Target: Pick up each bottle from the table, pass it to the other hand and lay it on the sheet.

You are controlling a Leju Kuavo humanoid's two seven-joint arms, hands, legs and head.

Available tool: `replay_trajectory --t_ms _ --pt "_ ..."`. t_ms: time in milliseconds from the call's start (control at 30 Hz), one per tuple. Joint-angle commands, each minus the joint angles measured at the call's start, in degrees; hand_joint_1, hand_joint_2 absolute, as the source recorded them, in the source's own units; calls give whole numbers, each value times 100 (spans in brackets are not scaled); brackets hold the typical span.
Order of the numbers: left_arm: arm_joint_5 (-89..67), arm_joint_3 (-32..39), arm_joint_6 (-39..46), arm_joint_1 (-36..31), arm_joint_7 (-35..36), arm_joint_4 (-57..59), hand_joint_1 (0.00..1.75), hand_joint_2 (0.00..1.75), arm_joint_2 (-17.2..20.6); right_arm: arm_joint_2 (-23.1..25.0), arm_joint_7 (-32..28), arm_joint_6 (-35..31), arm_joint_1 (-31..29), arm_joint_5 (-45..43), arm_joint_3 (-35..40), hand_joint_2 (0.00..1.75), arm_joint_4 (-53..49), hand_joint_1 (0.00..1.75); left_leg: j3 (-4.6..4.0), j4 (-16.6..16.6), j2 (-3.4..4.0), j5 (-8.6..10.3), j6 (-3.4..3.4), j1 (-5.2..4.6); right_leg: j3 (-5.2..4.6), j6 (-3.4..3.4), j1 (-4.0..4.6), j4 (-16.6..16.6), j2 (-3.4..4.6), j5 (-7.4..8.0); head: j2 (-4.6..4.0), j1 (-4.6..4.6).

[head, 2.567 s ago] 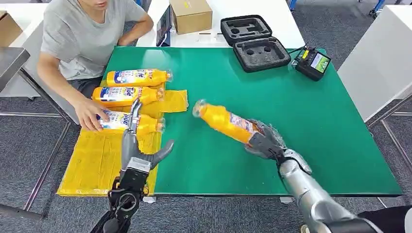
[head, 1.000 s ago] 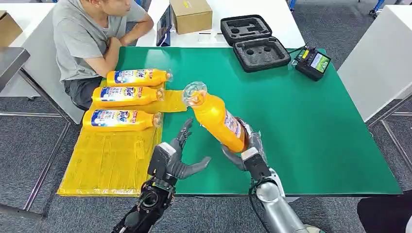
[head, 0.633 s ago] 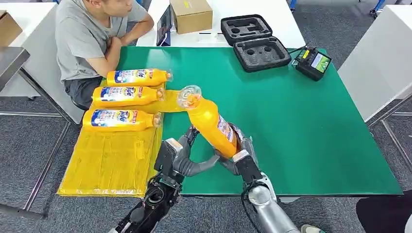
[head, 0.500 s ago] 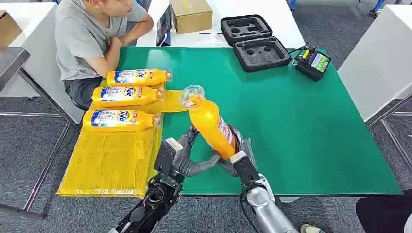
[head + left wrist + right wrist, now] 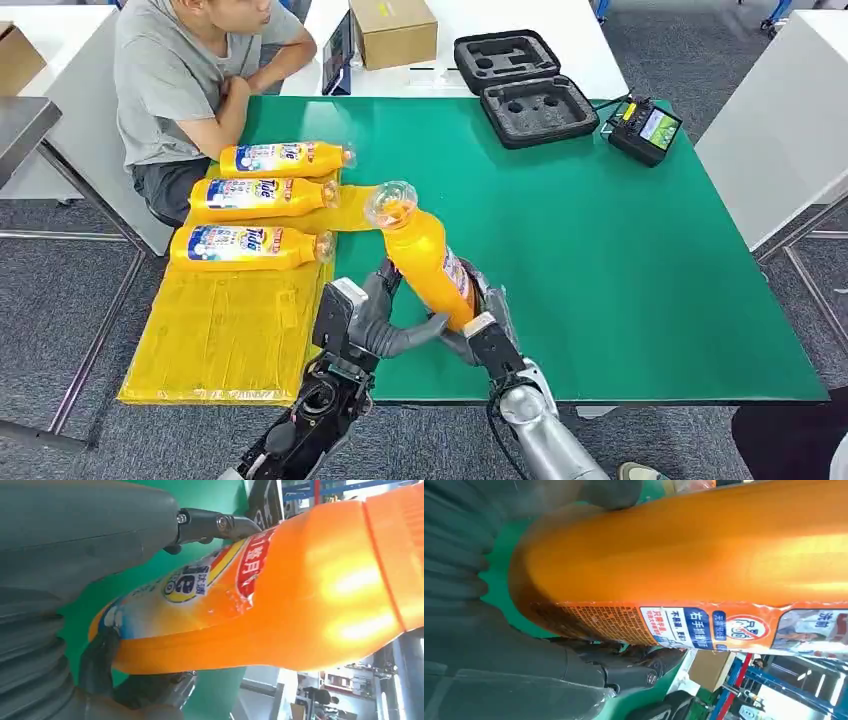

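Orange plastic bottle (image 5: 425, 262), clear cap end uppermost, tilted toward the sheet; held above the green table (image 5: 640, 280) near its front edge. Base hidden in the head view behind the two hands; label partly legible, print too small to read there. In the right wrist view the bottle (image 5: 684, 550) runs out of frame, cap end cut off.

Right hand (image 5: 478, 322): grasping the bottle's lower end, fingers wrapped round the base.

Left hand (image 5: 372, 320): fingers spread and partly curled beside the bottle; in the left wrist view one dark fingertip (image 5: 235, 524) lies against the bottle (image 5: 280, 590). It is not gripping the bottle.

Yellow sheet (image 5: 215, 335): lies over the table's left part, overhanging its edge. Three bottles (image 5: 262, 196) lie on it in a row, caps toward the table's middle.

Seated person (image 5: 185, 85): at the table's far left corner, arms folded.

Black foam-lined case (image 5: 525, 88), open, at the far edge; small device (image 5: 643, 130) with a screen beside it.
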Motion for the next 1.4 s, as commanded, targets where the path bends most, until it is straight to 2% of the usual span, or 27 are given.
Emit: replay_trajectory --t_ms 33,600,833,1300,1333,1367,1400 --pt "16 -130 -42 -225 28 -12 0 175 209 42 11 7 -268 -25 159 175 505 175 25 -1 7 -10 -9 4 23 -7 3 -3 14 -6 0 0" --pt "236 -242 -98 -393 47 374 0 175 199 170 11 -146 -355 15 1001 175 403 175 22 -4 6 -7 -8 3 18 -7 2 -2 12 -5 0 0" --pt "229 -377 96 -587 -49 848 0 175 -22 224 11 -81 -367 -41 1309 175 288 175 24 -1 3 -9 -8 4 22 -8 3 -1 9 -7 0 2" --pt "310 -433 78 -597 -163 841 0 175 18 195 11 -131 -288 -77 1353 175 213 175 34 0 3 -15 -10 5 32 -9 3 0 11 -13 0 0" --pt "310 -433 78 -597 -163 841 28 175 18 195 11 -131 -288 -77 1353 175 213 175 26 1 3 -12 -9 4 24 -8 2 0 10 -10 0 0" --pt "335 -402 121 -595 -180 829 141 175 1 206 11 -117 -303 -73 1353 175 241 175 17 -1 3 -7 -7 3 15 -6 3 -2 8 -5 0 0" --pt "339 -395 135 -597 -192 812 162 175 2 222 11 -117 -319 -61 1356 175 274 175 26 2 5 -13 -9 5 24 -8 4 1 12 -10 0 0"
